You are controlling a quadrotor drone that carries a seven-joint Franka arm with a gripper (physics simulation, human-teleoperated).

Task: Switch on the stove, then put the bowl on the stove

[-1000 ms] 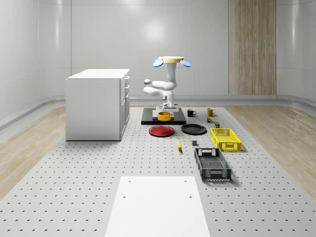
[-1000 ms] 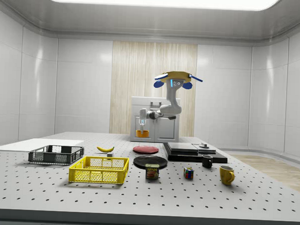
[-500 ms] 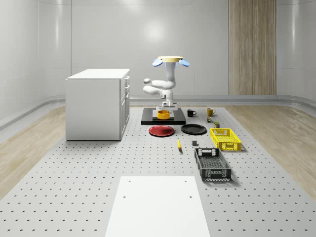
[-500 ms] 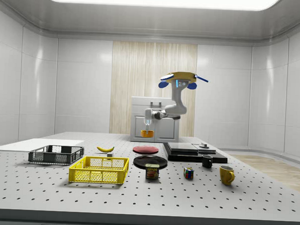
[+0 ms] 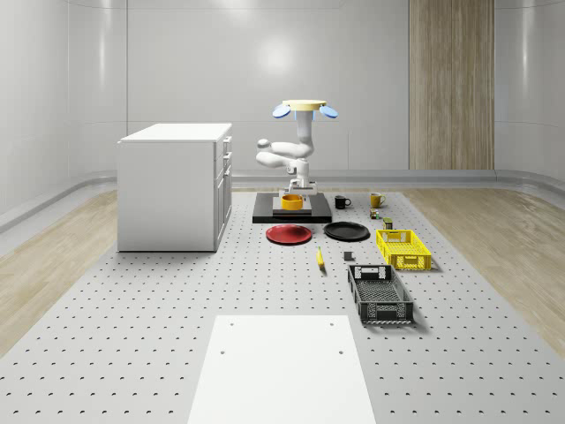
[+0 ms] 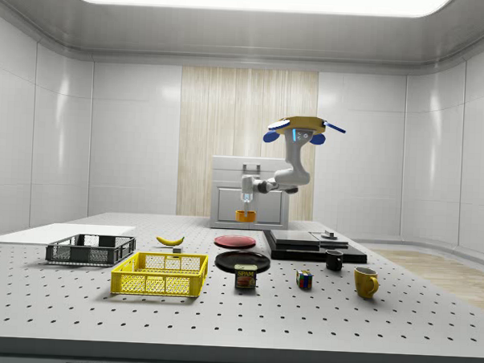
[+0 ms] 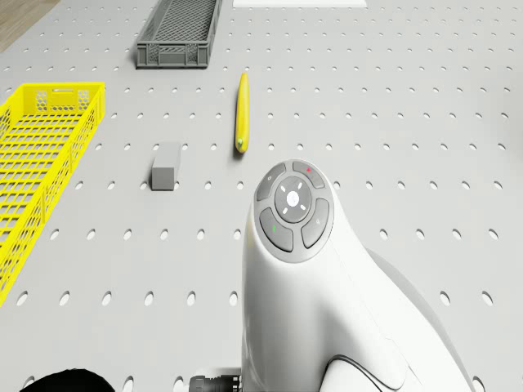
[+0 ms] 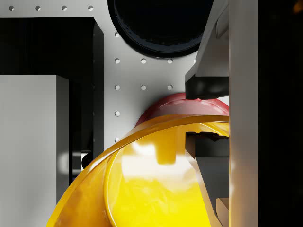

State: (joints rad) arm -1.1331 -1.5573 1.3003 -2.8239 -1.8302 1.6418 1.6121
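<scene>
Orange bowl (image 6: 244, 216) upright in gripper (image 6: 245, 204), drone (image 6: 304, 125) hovering above stove (image 6: 314, 245).

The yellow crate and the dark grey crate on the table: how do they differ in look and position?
The yellow crate is bright yellow; the dark grey crate is charcoal. In the whole-scene view the yellow crate lies nearer the black plate and the stove, the grey one nearer the white board. In the side view the yellow crate sits closer to the camera, the grey one behind it to the left. Both are open-topped mesh-walled rectangles resting flat.
</scene>
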